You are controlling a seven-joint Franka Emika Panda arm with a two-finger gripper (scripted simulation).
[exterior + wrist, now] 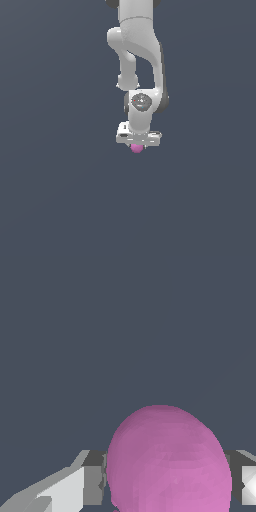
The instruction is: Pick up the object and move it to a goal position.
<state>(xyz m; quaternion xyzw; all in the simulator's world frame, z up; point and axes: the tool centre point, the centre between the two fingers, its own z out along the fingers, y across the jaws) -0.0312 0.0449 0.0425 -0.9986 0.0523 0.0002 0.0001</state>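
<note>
While the white arm (140, 55) hangs straight down over plain dark grey ground, the pincer (137, 146) sits clamped on the pink object (136, 148), which fills the gap between its fingers (65, 491).

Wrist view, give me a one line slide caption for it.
Close-up from the wrist: the pink object fills the space between the claw fingers, against a plain dark grey background.
</note>
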